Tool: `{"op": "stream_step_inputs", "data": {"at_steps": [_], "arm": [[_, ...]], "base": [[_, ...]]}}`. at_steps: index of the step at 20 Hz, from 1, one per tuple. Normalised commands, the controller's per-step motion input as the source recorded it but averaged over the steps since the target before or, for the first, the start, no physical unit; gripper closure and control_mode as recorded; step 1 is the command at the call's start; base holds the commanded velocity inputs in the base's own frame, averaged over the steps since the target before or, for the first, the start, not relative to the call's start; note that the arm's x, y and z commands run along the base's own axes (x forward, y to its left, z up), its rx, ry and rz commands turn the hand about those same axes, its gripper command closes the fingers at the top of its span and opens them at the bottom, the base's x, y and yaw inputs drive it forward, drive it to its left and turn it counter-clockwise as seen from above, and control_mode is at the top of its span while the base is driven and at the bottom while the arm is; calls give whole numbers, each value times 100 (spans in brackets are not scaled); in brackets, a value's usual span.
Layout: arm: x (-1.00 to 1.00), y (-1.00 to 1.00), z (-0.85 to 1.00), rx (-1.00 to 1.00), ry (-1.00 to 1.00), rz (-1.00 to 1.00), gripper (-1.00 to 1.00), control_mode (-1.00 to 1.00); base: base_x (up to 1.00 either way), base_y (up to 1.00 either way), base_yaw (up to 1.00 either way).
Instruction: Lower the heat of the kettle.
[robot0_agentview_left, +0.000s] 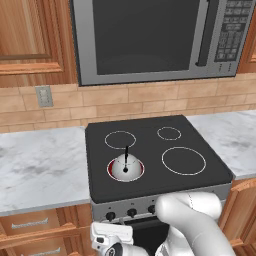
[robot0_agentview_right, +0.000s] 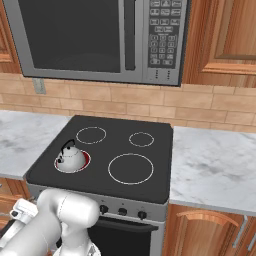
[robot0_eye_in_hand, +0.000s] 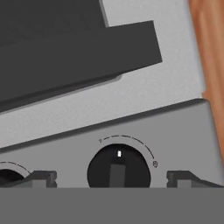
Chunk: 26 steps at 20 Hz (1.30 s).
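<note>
A: Where do we stand? Starting at the left of the left base view, we see the marble counter (robot0_agentview_left: 40, 170), then the black stove (robot0_agentview_left: 150, 150) at centre, with the kettle (robot0_agentview_left: 125, 168) on its lower left burner (robot0_agentview_left: 125, 169), whose ring glows red under it.

B: Same in the right base view: the kettle (robot0_agentview_right: 70, 158) sits left of centre on that red burner (robot0_agentview_right: 73, 160), and the other three rings look unlit. So we judge the heat is on and not yet lowered.

A: And our hand? In the hand view, the gripper (robot0_eye_in_hand: 112, 178) is right at the grey control panel (robot0_eye_in_hand: 175, 140), fingertips (robot0_eye_in_hand: 39, 178) set wide apart, one on each side of a black knob (robot0_eye_in_hand: 119, 170), holding nothing.

B: Its white mark points roughly to the top of its arc. We think we are in the reaching step. Next we need to close squarely on the knob's ridge, then turn it towards low, not off.

A: Whether this knob serves the kettle's burner, we cannot tell.
</note>
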Motion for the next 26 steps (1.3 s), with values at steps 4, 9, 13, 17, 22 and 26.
{"op": "stream_step_inputs", "data": {"at_steps": [4, 9, 13, 17, 22, 26], "arm": [[6, 0, 0, 0, 0, 6, -100, -100], [4, 0, 2, 0, -2, 5, -100, -100], [0, 0, 1, 0, -3, 3, -100, -100], [0, 0, 0, 0, -2, 2, -100, -100], [7, 0, 0, 0, 0, 2, 100, -100], [10, 0, 0, 0, 0, 3, 100, -100]], "base": [[0, 0, 0], [0, 0, 0], [0, 0, 0], [0, 0, 0], [0, 0, 0], [0, 0, 0]]}}
